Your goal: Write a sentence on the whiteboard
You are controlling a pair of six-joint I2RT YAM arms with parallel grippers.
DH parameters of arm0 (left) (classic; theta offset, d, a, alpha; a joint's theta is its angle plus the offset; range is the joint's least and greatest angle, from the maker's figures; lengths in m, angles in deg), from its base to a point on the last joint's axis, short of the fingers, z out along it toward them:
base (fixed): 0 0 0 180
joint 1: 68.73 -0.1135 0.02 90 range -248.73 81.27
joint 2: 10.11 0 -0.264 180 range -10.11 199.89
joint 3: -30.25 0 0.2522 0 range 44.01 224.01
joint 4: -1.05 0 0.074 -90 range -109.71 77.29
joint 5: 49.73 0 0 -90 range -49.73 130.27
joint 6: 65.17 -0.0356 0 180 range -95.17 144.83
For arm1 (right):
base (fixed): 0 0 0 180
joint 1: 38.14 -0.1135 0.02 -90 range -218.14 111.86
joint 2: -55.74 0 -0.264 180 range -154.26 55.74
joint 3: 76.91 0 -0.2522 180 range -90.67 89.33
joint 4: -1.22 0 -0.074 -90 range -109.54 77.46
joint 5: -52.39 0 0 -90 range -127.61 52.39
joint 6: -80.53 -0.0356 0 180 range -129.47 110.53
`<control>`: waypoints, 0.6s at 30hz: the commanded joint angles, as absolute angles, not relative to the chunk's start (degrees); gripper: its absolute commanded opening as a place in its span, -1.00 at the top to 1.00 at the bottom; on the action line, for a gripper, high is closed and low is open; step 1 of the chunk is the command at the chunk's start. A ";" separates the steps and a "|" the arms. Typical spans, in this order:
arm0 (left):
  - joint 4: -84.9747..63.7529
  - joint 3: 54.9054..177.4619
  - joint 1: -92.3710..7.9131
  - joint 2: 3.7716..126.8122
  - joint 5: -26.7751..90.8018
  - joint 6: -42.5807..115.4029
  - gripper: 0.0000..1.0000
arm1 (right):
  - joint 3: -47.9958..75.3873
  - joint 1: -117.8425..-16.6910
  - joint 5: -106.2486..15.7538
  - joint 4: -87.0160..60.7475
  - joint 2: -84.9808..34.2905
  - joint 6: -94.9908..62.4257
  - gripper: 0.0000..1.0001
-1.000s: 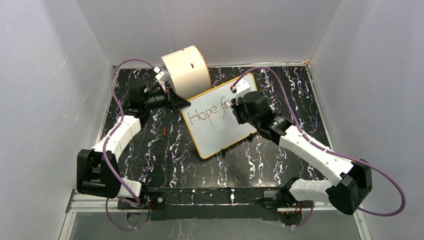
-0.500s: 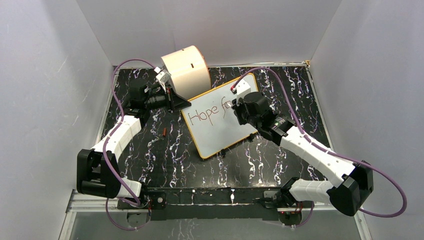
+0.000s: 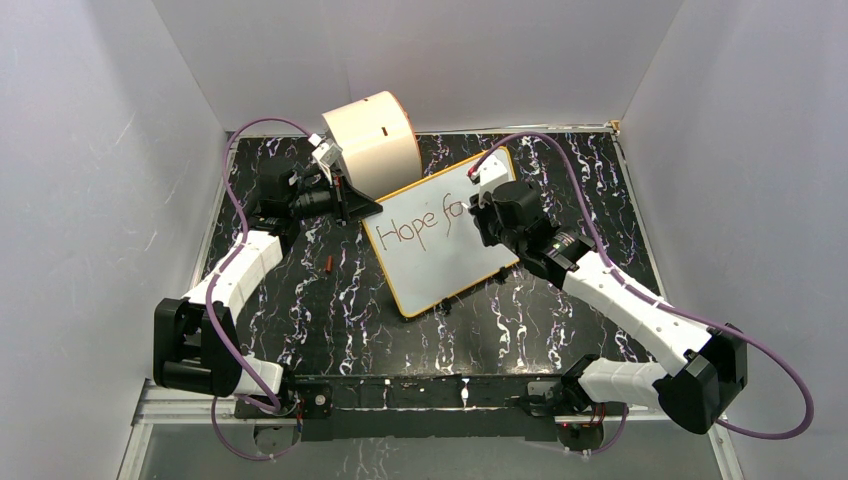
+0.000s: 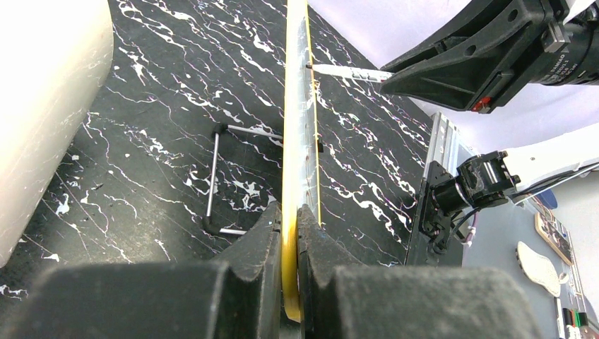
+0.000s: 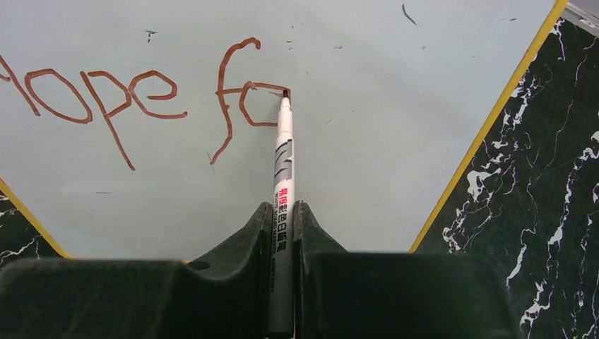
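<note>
The right gripper [image 5: 285,215] pinches a slim white marker pen [image 5: 285,152], its tip touching the glossy white, orange-rimmed whiteboard [image 5: 381,162] mid-table, right where the red-brown lettering [image 5: 106,95] reads "Hope fo". Blank board runs off rightward of the pen, and the left gripper [image 4: 289,215] clamps the board's rim.

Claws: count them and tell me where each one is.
2. The left claw clamps the whiteboard by its edge; the right claw holds a marker, its tip on the board at the end of the sentence.
</note>
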State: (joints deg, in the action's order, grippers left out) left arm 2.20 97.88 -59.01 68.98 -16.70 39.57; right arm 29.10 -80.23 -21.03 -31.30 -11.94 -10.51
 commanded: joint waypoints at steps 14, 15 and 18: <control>-2.26 97.60 -57.39 70.56 -16.06 35.64 1.00 | 26.10 -78.64 -21.24 -27.92 -12.03 -9.56 1.00; -2.26 97.58 -57.39 70.63 -16.06 35.65 1.00 | 26.28 -78.59 -21.27 -28.54 -12.01 -9.56 1.00; -2.24 97.62 -57.39 70.66 -16.18 35.72 1.00 | 27.07 -78.61 -21.42 -30.08 -11.61 -9.56 1.00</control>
State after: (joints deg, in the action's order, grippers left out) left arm 1.96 97.97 -59.01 68.98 -16.70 39.38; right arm 28.99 -78.96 -21.25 -29.64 -12.14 -10.51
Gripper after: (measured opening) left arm 0.053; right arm 0.198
